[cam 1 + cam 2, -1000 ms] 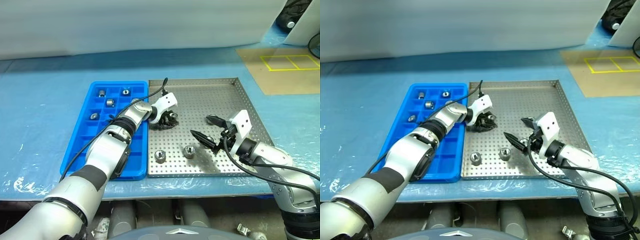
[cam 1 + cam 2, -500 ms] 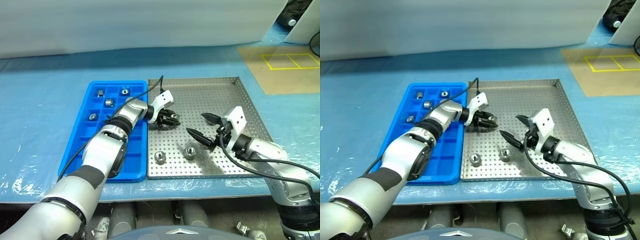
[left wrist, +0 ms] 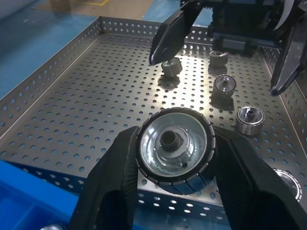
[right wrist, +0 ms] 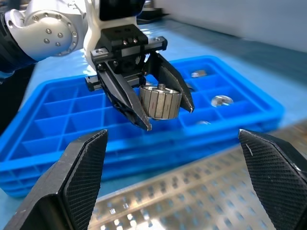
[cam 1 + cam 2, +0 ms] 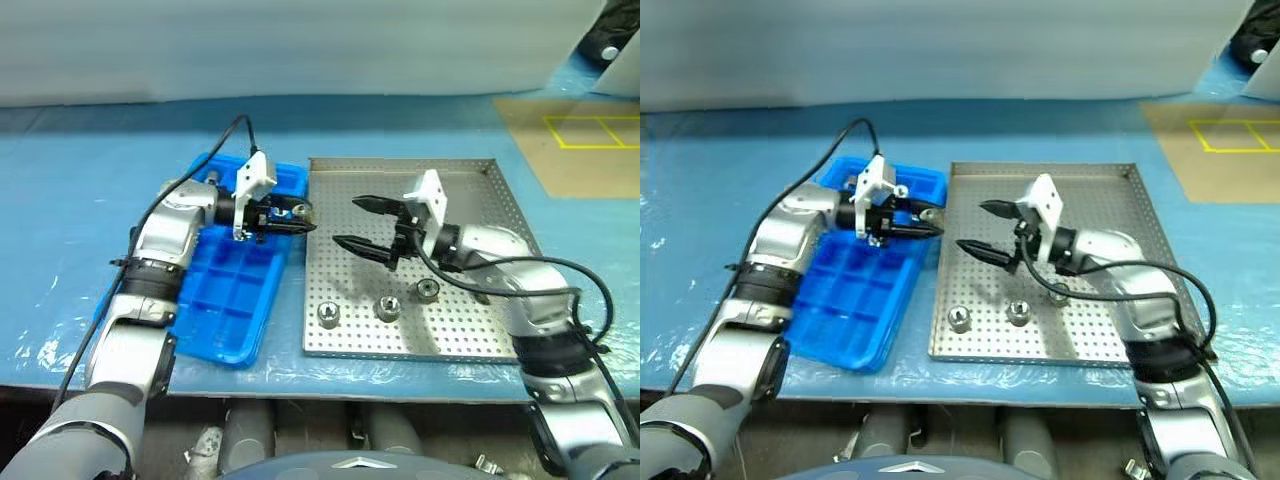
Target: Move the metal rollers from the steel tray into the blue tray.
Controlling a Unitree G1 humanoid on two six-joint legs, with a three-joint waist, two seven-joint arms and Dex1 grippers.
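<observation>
Rollers sit at the heart of this scene on a counter [image 5: 80,200] covered in blue sheeting. The left hand [image 5: 296,218] is clamped on one metal roller [image 3: 175,149], a ribbed silver cylinder with a dark centre hole, held in the air between the two black fingers [image 3: 115,182] above the right-hand edge of the blue tray [image 5: 225,310]. That tray lies askew, its near end angled away from the steel tray [image 5: 480,180] just beside it. A few more rollers rest in compartments at the blue tray's far end [image 4: 221,100].

The right hand [image 5: 362,224] hangs over the steel tray's perforated floor with its fingers spread wide apart and nothing between them, pointing toward the left hand; the two hands are near each other but not touching. Loose rollers lie on the steel tray: two [image 5: 328,315] side by side near its front rim, the second [image 5: 388,308] just to the right of the first, and a third [image 5: 427,290] under the right arm. The left wrist view shows still others scattered on the perforated floor, one [image 3: 171,66] beneath a finger of the right hand. A brown mat with yellow lines [image 5: 590,130] lies on the counter at the far right.
</observation>
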